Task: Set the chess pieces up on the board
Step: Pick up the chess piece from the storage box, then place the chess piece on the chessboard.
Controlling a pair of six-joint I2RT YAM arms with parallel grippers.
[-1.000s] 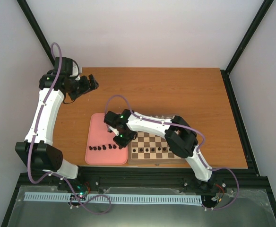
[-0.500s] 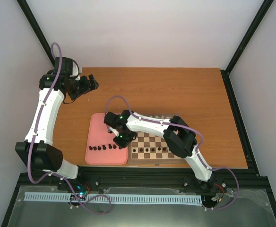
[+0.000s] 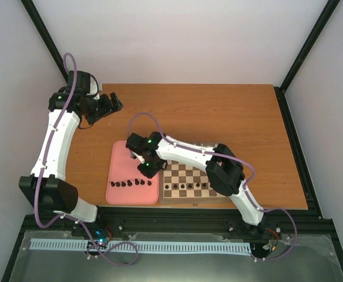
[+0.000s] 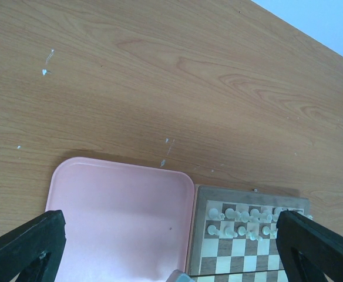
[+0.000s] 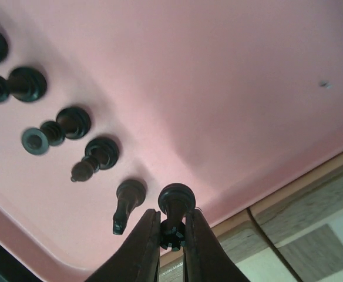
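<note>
Over the pink tray's [image 5: 230, 82] right edge, my right gripper [image 5: 172, 232] is shut on a black chess piece [image 5: 176, 207] with a notched crown, gripped at its head. Several more black chess pieces [image 5: 95, 157] stand in a row on the tray [image 3: 117, 158] to its left; from above they show as a line [image 3: 127, 183]. The board [image 3: 183, 201] lies right of the tray, with black pieces [image 3: 186, 187] along its near rows. My left gripper [image 3: 114, 104] hangs open at the table's far left. In its wrist view the open left gripper [image 4: 171, 258] frames the tray and the board [image 4: 248, 197].
White pieces [image 4: 248, 222] fill the board's far rows; the right arm hides them in the top view. The board's wooden border [image 5: 312, 200] lies just right of the held piece. Bare wooden table [image 3: 218, 111] stretches behind the tray and board.
The right gripper's jaws have closed on the crowned black piece, and the wrist has shifted slightly back and left over the tray. The left arm has not moved.
</note>
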